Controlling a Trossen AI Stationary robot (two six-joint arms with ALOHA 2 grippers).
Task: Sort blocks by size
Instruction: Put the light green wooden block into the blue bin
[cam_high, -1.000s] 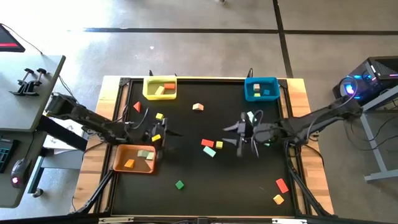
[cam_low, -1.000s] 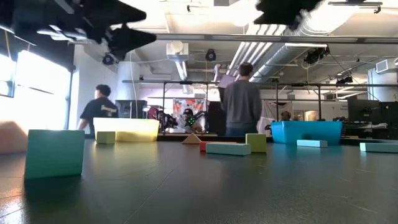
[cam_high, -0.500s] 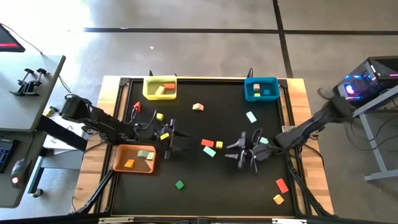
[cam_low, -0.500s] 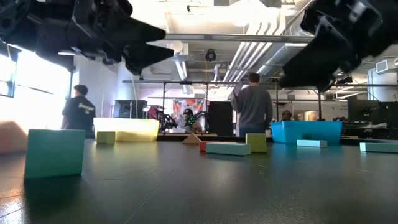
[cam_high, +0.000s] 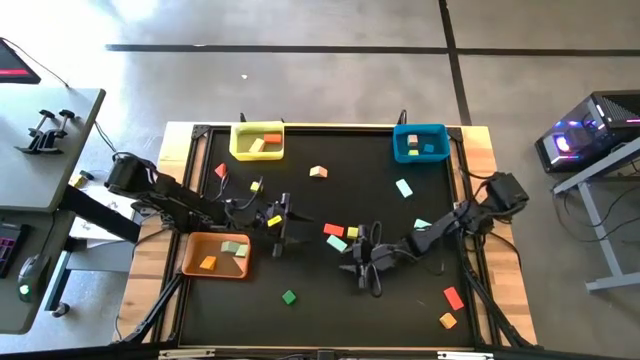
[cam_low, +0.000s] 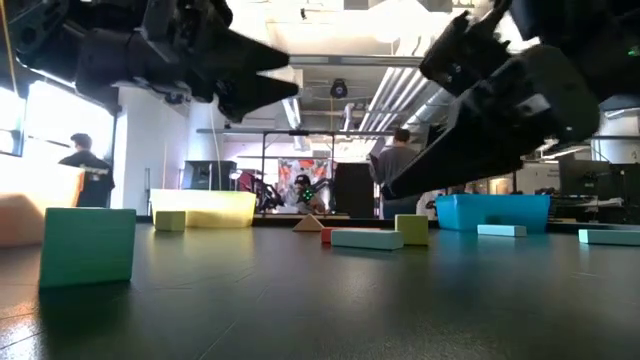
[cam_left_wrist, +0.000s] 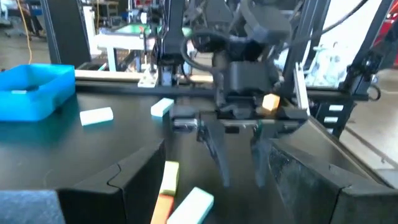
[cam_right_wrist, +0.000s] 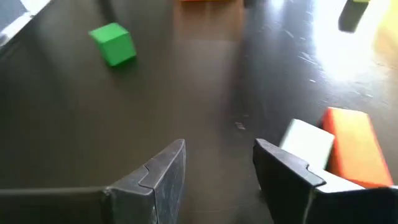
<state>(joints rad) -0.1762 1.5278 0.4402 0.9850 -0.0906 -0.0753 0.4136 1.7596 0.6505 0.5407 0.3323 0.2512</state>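
Observation:
Small blocks lie scattered flat on the black table (cam_high: 300, 330). At its middle a red block (cam_high: 333, 230), a mint block (cam_high: 337, 243) and a yellow block (cam_high: 352, 233) lie close together. My right gripper (cam_high: 362, 268) hangs low just near of them, open, nothing between its fingers (cam_right_wrist: 217, 155). The mint block (cam_right_wrist: 305, 143) and the red block (cam_right_wrist: 351, 146) lie just beside one finger; whether it touches them I cannot tell. A green cube (cam_right_wrist: 113, 43) lies ahead of it. My left gripper (cam_high: 288, 228) is open above the table left of centre, beside a yellow block (cam_high: 268, 220).
A yellow bin (cam_high: 257, 141) and a blue bin (cam_high: 419, 142) stand at the far edge, and an orange bin (cam_high: 216, 255) at the left. More blocks lie near the far edge (cam_high: 318, 172), at the right (cam_high: 404, 187) and at the near right corner (cam_high: 453, 298). People stand in the room behind.
My right gripper has come down a long way and moved toward the table's near left, from right of centre to just beside the red and mint blocks. My left gripper has moved toward the right edge and sunk a little. No block has moved.

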